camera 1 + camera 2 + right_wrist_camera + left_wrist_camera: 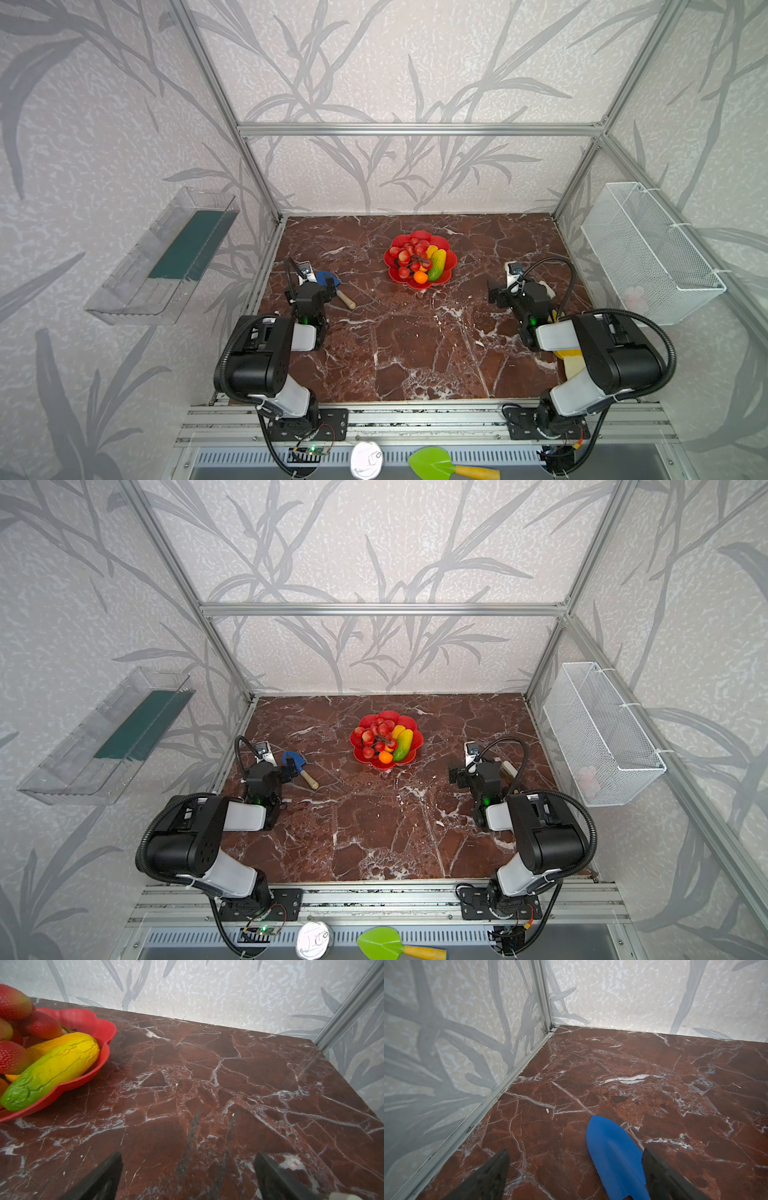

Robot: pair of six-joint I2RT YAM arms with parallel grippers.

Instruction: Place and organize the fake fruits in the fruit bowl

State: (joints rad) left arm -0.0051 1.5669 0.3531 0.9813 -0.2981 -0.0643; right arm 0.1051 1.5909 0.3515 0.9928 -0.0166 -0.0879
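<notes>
The red scalloped fruit bowl (451, 261) (417, 741) (104, 1028) stands at mid-table towards the back. In it lie the fake fruits: a red berry cluster (405, 254) (41, 1024), a yellow-green oblong (437, 264) (54, 1072), a yellow-orange gourd (431, 250) and a small orange ball (420, 277). My left gripper (311, 287) (268, 771) (575, 1151) hangs open at the table's left, well away from the bowl. My right gripper (517, 291) (478, 771) (188, 1154) is open over bare marble to the right of the bowl. Neither holds anything.
A blue toy shovel (326, 277) (612, 1151) lies under my left gripper, its blade beside one finger. A yellow glove (573, 361) lies beneath my right arm. A white wire basket (648, 249) hangs on the right wall, a clear tray (166, 257) on the left.
</notes>
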